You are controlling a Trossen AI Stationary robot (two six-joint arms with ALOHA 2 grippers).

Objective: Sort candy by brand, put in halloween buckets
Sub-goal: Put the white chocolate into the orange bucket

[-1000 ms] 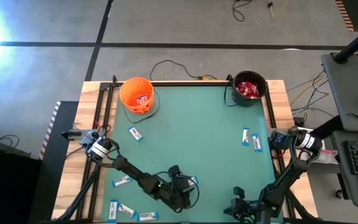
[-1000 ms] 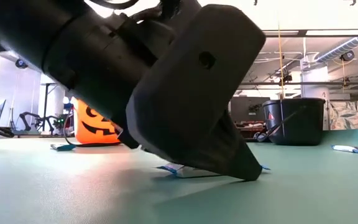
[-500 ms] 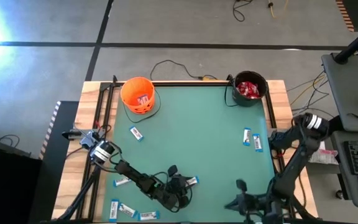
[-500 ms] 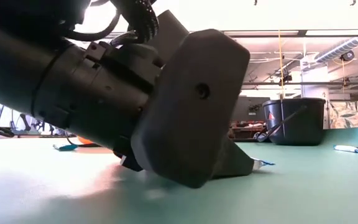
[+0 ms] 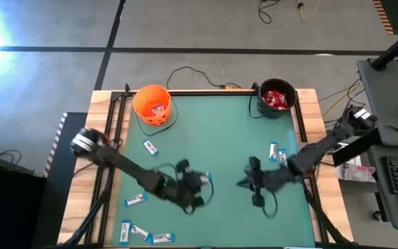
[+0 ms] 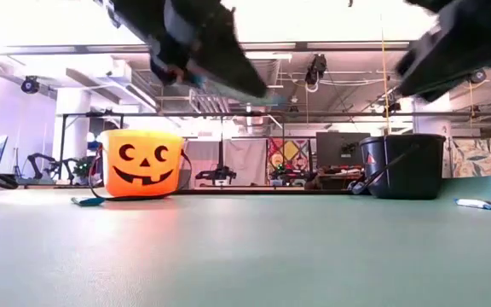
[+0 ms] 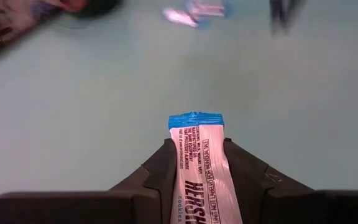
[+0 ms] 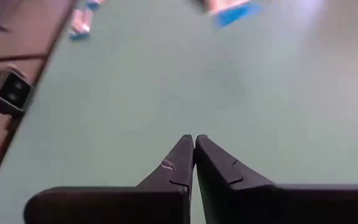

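My left gripper (image 5: 202, 180) hangs over the middle of the green mat, shut on a slim blue-and-white candy bar (image 7: 197, 163). In the low view the left gripper (image 6: 207, 51) is well above the mat. My right gripper (image 5: 244, 182) hovers just right of it, shut and empty; the right wrist view shows the right gripper (image 8: 194, 140) with fingers pressed together. The orange bucket (image 5: 152, 105) stands at the far left and holds a bar. The black bucket (image 5: 277, 98) stands at the far right with red packets inside. My left gripper pinches the bar between its two fingers (image 7: 159, 169), which lie along the bar's long sides. The bar's blue crimped end (image 7: 194, 120) sticks out past the fingertips. The bar is lifted clear of the mat.
Loose blue-and-white bars lie flat on the mat: one near the orange bucket (image 5: 150, 148), two by the right edge (image 5: 279, 155), one at the left (image 5: 135, 200), and three in the near left corner (image 5: 142, 235). A wooden frame (image 5: 309, 104) borders the mat.
My left gripper, low on the mat by the near edge and open around a bar, closed on it, rose well clear and moved toward the far edge, carrying the bar up. My right gripper swung from the near edge up and toward the mat's middle.
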